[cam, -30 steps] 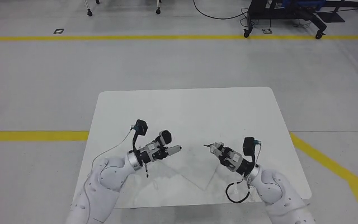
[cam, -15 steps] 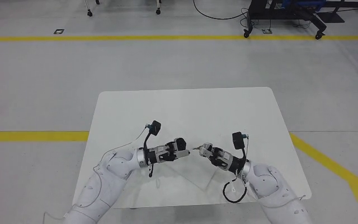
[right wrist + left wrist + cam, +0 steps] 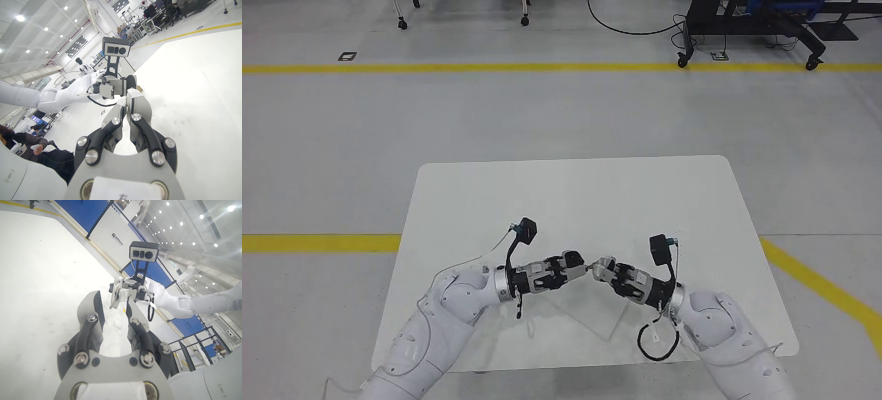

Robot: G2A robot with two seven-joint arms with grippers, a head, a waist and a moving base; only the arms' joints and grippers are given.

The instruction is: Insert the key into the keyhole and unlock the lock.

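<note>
Both arms have swung inward. The left gripper (image 3: pixel 576 265), fingers apart, and the right gripper (image 3: pixel 603 268), clamped on what we take for the key (image 3: pixel 115 298), now nearly meet above the counter (image 3: pixel 642 200) — we judge the left gripper takes hold of it next.

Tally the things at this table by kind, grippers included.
grippers: 2, the left gripper and the right gripper, tip to tip above the table
key: 1, held in the right gripper
small tan piece: 1, at the left gripper's tip, possibly the lock
table: 1
Total: 5
</note>
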